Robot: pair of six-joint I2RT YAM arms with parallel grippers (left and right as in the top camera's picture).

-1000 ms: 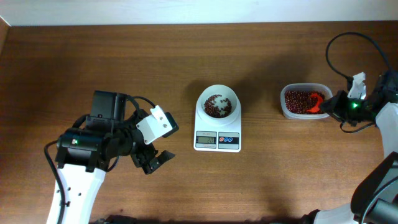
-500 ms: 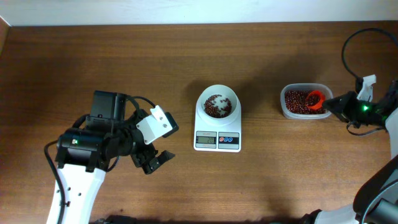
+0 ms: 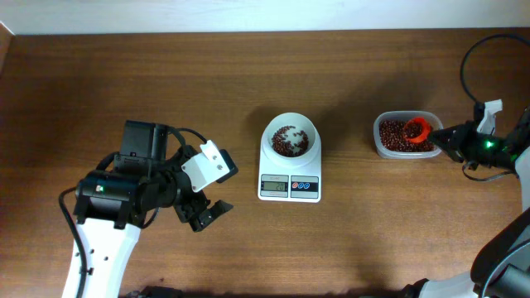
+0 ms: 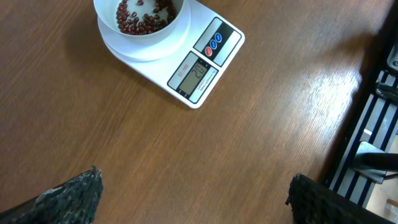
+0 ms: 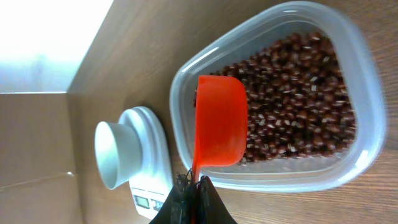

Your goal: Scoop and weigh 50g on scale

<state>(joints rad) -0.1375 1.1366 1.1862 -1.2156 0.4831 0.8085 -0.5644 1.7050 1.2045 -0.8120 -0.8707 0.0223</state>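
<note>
The right gripper [image 5: 191, 185] pinches its fingers tight on the handle of a red scoop [image 5: 221, 121], whose cup hangs over the red beans [image 5: 292, 93] in a clear tub [image 3: 378, 147]. The left gripper [image 3: 211, 215] stands wide apart, holding nothing, above the table [image 3: 166, 83]. The scale [image 3: 289, 187] sits mid-table between the arms, its white bowl [image 3: 289, 124] holding some beans.

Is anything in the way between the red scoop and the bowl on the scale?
Nothing visible. The right gripper holds the scoop over the bean tub, and only bare table lies between it and the bowl on the scale.
</note>
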